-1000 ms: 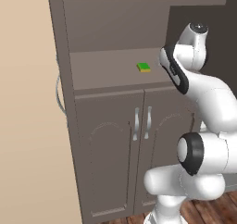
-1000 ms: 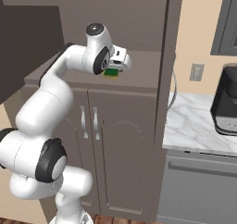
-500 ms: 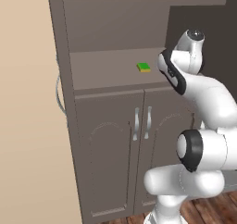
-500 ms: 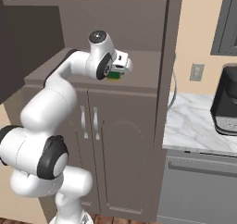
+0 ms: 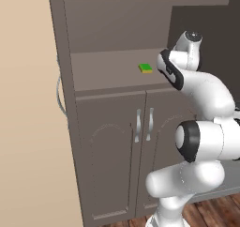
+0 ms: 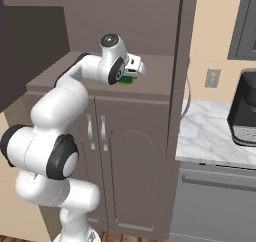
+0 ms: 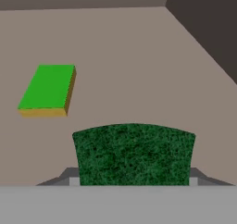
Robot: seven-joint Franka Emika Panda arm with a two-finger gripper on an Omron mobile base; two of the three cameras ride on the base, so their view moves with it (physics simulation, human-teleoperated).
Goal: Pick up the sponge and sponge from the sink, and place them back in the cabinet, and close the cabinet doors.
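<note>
Gripping a dark green sponge (image 7: pixel 133 152) between its fingers, the end effector (image 6: pixel 131 75) hovers over the open shelf (image 5: pixel 108 71) of the cabinet (image 5: pixel 93 141). Second sponge (image 5: pixel 146 68), bright green top over yellow, lies flat on that shelf, near the held one but apart from it. Lower arched-panel doors (image 5: pixel 112 165) below the shelf are shut.
</note>
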